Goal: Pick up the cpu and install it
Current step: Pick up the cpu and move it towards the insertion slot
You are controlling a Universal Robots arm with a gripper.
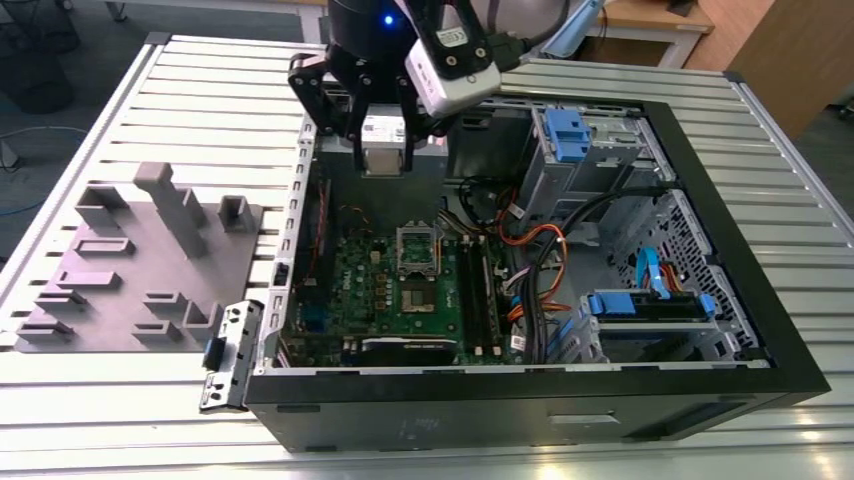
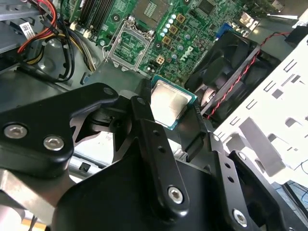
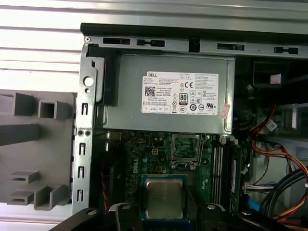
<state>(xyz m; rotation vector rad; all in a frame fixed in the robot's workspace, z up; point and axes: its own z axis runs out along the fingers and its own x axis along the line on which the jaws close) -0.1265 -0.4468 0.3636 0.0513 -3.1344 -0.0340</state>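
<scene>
Gripper (image 2: 171, 109), clenched on the cpu (image 3: 164, 198) over the case's (image 1: 534, 405) far end (chip flat): probably best kept level, squared to the socket (image 3: 185, 147), lowered gently.

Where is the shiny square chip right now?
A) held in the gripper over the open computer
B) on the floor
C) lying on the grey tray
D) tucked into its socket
A: in the first wrist view the cpu sits clamped in the gripper, hanging above the motherboard.
</scene>
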